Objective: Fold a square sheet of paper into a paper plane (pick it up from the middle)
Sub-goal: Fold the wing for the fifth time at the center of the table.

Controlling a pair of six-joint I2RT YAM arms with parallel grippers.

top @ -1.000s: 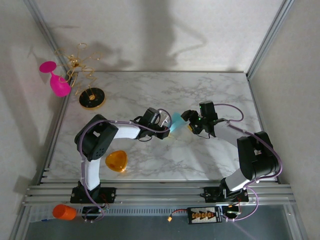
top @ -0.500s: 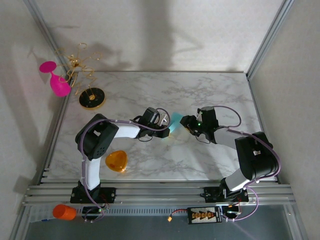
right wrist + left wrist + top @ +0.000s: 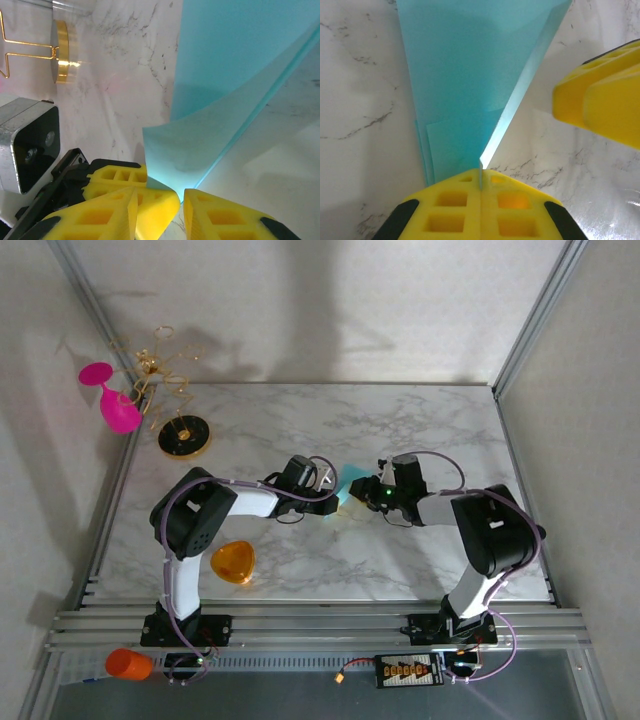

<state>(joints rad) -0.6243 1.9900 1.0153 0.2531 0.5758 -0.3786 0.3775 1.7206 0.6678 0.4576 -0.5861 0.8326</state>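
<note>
Marble-patterned white table (image 3: 420, 430) from above: the two arms meet mid-table over a thin teal-cyan paper sheet (image 3: 351, 480), folded and partly raised between them. The left gripper (image 3: 334, 503) comes at it from the left and the right gripper (image 3: 366, 490) from the right. An orange rounded-triangle piece (image 3: 233, 561) sits well apart near the left arm's base, and a pink glass (image 3: 112, 400) hangs off the far-left corner.

On the left wrist camera, the left gripper (image 3: 481, 185) has its yellow pads pressed tight together on the narrow end of the sheet (image 3: 465, 75), right on a raised crease. The right gripper's yellow finger (image 3: 600, 107) hovers just beside the paper's right edge.

Over to the right wrist: the right gripper (image 3: 181, 210) has its jaws part open, and a lifted fold of the sheet (image 3: 240, 65) runs down to the left gripper's pads. The right jaws are not pinching it. The left gripper's pads (image 3: 117, 176) sit just beside.
</note>
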